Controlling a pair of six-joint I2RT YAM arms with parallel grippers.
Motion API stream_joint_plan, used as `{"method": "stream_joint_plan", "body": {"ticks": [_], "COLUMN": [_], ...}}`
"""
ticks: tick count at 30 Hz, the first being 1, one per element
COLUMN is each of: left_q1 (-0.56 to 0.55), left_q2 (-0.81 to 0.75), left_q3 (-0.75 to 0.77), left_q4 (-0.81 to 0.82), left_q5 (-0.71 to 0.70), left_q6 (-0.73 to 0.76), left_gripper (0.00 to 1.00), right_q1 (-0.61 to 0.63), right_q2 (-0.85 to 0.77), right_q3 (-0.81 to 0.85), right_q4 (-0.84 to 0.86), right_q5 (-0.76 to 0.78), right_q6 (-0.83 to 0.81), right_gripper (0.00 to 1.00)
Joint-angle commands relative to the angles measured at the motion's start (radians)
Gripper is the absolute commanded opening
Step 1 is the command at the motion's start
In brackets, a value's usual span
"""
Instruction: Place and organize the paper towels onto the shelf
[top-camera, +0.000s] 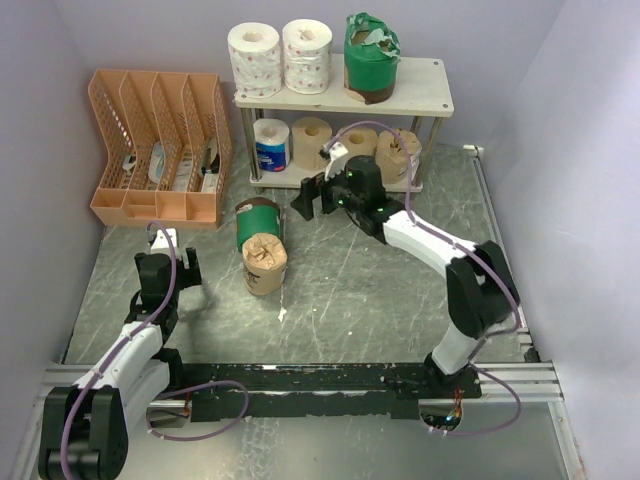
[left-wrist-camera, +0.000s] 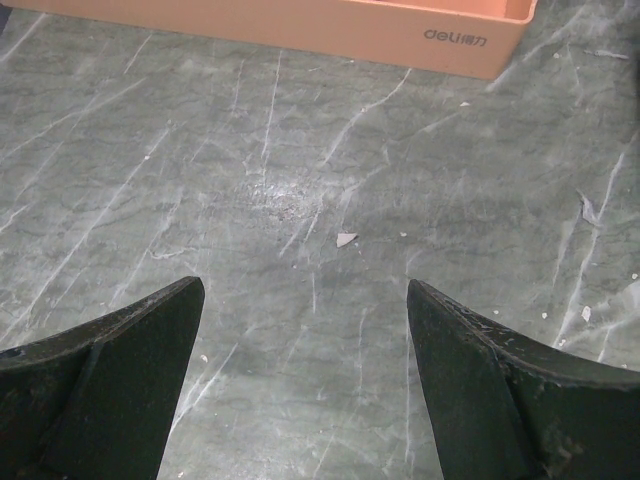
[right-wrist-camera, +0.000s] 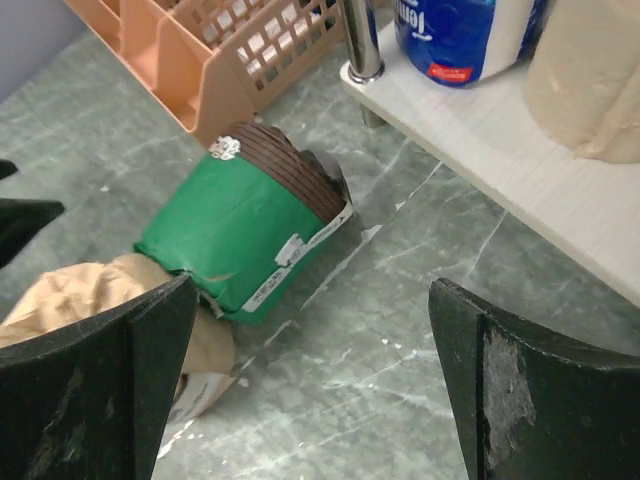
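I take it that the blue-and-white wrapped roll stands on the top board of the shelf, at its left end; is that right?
Not quite. The blue-and-white wrapped roll stands on the lower board of the shelf, not the top one, though it is at the left end as you say. The top external view shows this.

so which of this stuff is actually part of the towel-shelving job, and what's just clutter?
Job:
shelf
green-wrapped roll lying on the table, brown-wrapped roll next to it
rolls already shelved, e.g. white patterned pair

Just lying about:
orange file organizer and its contents
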Motion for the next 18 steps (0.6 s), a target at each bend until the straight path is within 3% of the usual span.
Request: {"method": "stream_joint_plan", "body": {"ticks": [1,4,11,18], "left_q1": [0.001,0.000,-0.009,-0.024], "left_q2": [-0.013,-0.013,-0.013,-0.010], "left_q3": [-0.014,-0.015,-0.012,-0.010], "left_q4": [0.044,0.043,0.036,0.037], "left_q5": [0.019,0.018,0.004,-0.014], "left_q6": [0.002,0.001,-0.005,-0.004], "left_gripper": [0.94,0.94,0.94,0.94], "right_q1": [0.003,0.024,0.040,0.078], "right_q2": [0.142,0.304,0.542,0.629], "right_q3": [0.169,0.352,0.592,0.631], "right_q4": [0.025,-0.074,-0.062,-0.060], "right_q5": [-0.074,-0.126,-0.282,-0.394], "right_q6": [-0.093,-0.114,-0.074,-0.088], "right_gripper": [0.99,0.98,1.00,0.99]}}
